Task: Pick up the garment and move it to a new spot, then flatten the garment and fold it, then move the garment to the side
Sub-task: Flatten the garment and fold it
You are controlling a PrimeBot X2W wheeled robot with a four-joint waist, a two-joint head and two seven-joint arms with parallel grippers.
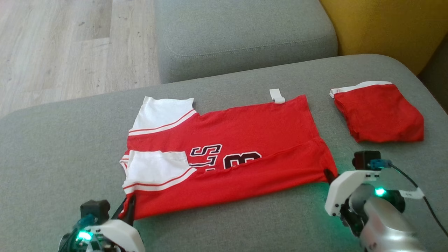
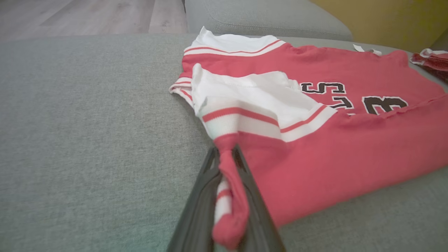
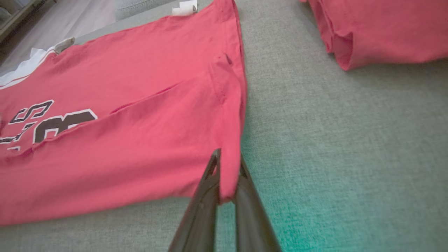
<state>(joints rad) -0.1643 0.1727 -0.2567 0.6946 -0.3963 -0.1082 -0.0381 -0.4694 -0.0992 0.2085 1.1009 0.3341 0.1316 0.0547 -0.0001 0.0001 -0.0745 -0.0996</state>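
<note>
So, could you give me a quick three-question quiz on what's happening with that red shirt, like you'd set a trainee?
1. True or false: the left gripper is open and clear of the red jersey.
2. Which part of the jersey does the right gripper pinch? A) a white sleeve B) a plain red corner C) the white label
3. Fill in: in the head view, a folded red garment lies on the grey cushion to the jersey's ____.

Key: 1. False, it is shut on a jersey corner by the near white sleeve. 2. B. 3. right.
</note>
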